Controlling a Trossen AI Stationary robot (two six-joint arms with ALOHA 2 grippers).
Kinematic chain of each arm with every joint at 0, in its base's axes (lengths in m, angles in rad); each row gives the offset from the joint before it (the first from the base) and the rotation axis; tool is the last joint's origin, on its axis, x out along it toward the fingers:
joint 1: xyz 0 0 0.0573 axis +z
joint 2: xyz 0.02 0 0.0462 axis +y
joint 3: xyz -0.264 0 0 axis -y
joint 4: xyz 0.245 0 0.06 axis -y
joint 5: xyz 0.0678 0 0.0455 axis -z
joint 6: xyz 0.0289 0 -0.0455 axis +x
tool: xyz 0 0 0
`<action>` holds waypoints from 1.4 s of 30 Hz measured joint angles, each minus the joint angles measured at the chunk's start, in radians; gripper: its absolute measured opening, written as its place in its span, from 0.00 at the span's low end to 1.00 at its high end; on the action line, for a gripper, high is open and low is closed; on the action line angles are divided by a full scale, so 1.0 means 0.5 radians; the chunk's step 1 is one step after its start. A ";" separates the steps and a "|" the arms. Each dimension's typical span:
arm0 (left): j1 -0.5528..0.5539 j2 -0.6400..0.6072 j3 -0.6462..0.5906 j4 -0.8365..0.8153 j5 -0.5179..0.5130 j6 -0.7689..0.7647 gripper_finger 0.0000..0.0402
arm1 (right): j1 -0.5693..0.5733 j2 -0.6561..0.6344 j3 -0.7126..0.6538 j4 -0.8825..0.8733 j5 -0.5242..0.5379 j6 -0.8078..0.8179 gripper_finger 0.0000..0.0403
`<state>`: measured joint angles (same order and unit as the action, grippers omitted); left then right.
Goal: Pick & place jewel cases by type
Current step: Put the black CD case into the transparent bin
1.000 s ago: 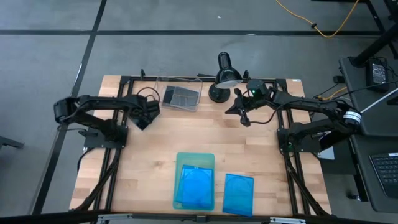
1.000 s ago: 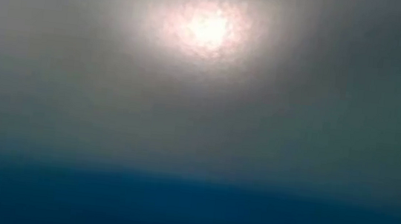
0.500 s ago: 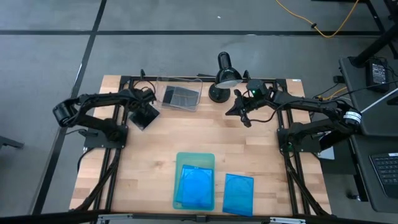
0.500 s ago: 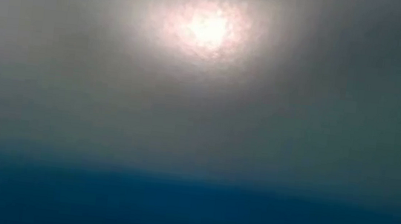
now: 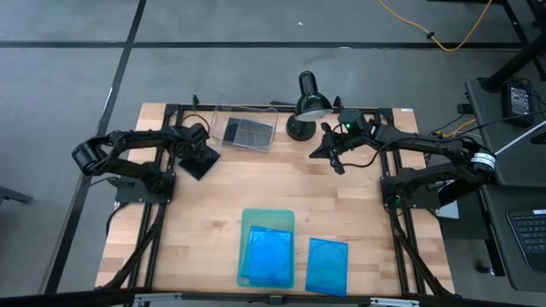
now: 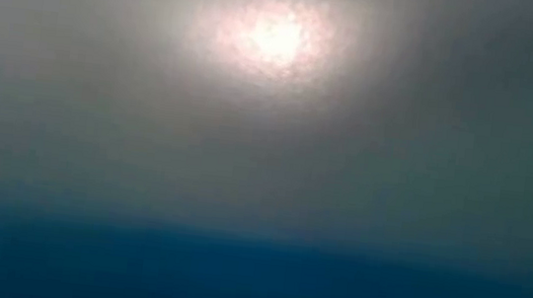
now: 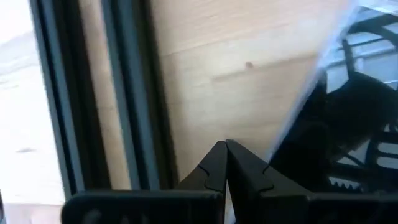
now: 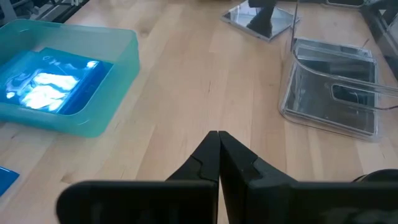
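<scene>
Left end effector (image 5: 198,152) is empty beside dark case (image 5: 199,160); bin (image 5: 246,130) holds dark cases

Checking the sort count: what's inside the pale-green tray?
A blue jewel case lies in the pale-green tray; whether more lie beneath it is hidden. Another blue case lies outside, beside the tray.

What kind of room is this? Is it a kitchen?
Not a kitchen; it looks like a robot lab or workshop. Two dark robot arms are fixed to a wooden table on a plain grey floor, a black desk lamp stands at its back edge, and a yellow cable trails across the floor.
</scene>
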<state>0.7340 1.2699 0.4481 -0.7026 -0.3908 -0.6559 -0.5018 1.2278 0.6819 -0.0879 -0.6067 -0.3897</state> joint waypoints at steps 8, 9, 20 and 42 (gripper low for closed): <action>-0.232 0.000 -0.002 0.074 0.033 -0.092 0.01 | 0.000 0.000 0.000 0.002 0.003 -0.008 0.01; -0.258 0.000 -0.002 0.087 0.034 -0.099 0.01 | -0.001 0.000 0.001 0.001 0.003 -0.008 0.01; -0.543 0.003 -0.006 0.439 0.118 -0.128 0.01 | -0.001 0.000 0.001 0.001 0.005 -0.008 0.01; -1.077 0.430 0.080 1.360 0.266 -0.104 0.01 | 0.000 0.000 0.001 0.001 0.005 -0.008 0.01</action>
<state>0.1954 1.4849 0.4882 -0.0225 -0.2575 -0.7081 -0.5018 1.2278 0.6823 -0.0875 -0.6041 -0.3939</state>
